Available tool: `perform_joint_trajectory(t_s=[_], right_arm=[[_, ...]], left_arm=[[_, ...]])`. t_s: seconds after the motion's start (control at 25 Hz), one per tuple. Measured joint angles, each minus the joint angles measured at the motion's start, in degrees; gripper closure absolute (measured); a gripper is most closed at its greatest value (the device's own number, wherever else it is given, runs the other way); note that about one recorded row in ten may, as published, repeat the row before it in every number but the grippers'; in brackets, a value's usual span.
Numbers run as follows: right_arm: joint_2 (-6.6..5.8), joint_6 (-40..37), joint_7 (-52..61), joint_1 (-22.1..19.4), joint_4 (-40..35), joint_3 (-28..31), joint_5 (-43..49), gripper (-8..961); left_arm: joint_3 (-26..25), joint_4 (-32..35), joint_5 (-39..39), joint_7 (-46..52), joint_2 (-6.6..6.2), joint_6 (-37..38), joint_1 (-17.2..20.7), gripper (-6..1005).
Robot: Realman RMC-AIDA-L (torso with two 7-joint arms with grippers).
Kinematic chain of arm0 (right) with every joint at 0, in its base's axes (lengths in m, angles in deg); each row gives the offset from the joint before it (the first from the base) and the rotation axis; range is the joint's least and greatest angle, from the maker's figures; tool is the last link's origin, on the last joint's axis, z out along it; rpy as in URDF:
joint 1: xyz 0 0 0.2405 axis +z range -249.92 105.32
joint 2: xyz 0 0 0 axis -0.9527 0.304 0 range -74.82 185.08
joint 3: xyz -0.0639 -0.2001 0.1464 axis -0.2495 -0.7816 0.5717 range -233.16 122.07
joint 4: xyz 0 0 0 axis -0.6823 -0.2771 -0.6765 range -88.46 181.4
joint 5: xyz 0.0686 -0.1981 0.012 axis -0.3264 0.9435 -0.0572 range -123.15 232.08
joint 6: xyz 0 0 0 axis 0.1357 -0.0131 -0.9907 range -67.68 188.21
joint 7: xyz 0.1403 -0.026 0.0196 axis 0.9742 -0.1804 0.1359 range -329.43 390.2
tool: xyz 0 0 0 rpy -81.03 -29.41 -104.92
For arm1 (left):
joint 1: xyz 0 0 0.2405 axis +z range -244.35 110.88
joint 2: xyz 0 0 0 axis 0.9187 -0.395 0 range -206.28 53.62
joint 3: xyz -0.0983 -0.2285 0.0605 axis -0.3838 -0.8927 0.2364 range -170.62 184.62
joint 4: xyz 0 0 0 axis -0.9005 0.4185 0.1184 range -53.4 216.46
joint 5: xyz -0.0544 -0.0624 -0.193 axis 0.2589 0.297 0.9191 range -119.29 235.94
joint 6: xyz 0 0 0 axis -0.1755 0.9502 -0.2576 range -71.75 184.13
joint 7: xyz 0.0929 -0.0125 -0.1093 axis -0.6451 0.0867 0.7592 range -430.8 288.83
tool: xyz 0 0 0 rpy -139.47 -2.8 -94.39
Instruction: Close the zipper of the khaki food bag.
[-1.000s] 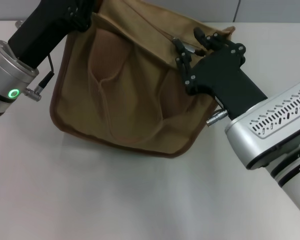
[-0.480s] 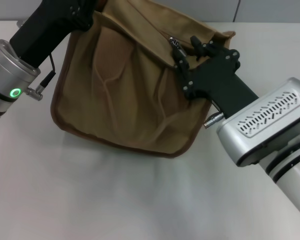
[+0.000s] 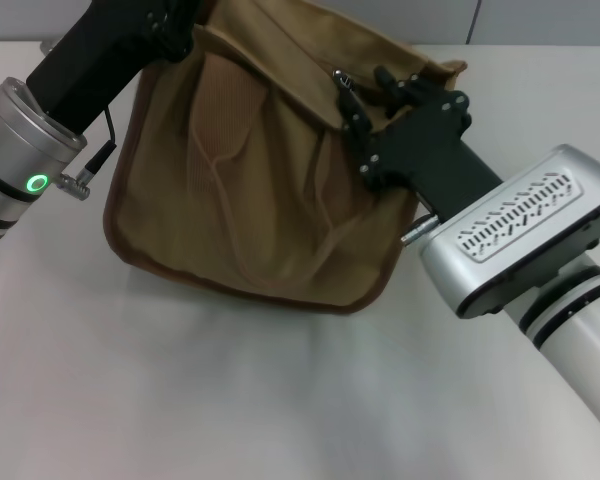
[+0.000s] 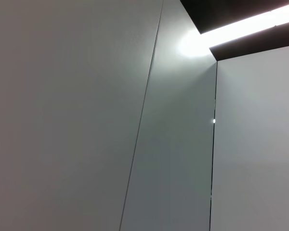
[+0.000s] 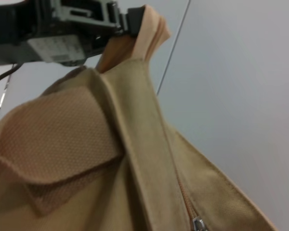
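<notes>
Since a moment ago the right pincer (image 3: 365, 95) has shifted a little beside the zipper (image 5: 185, 199) slider, still part open. Ahead, the left pincer (image 5: 123, 17) grips the bag (image 3: 250, 190) corner taut; next, pull toward it.

The khaki food bag (image 3: 250, 190) is sitting on the table (image 3: 230, 400), its top tilting away. The left gripper (image 3: 175, 15) is reaching its upper left corner; the right gripper (image 3: 365, 95) is lying against its upper right, at the zipper (image 3: 342, 78) slider.
</notes>
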Motion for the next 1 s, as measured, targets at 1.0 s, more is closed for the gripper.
perform_joint_trajectory(t_s=[1.0], right_arm=[[0.28,-4.25,1.68,2.3,-3.99,0.96,-0.17,607]], left_arm=[[-0.21,-0.09,-0.02,-0.13,0.03,-0.02,-0.14,973]])
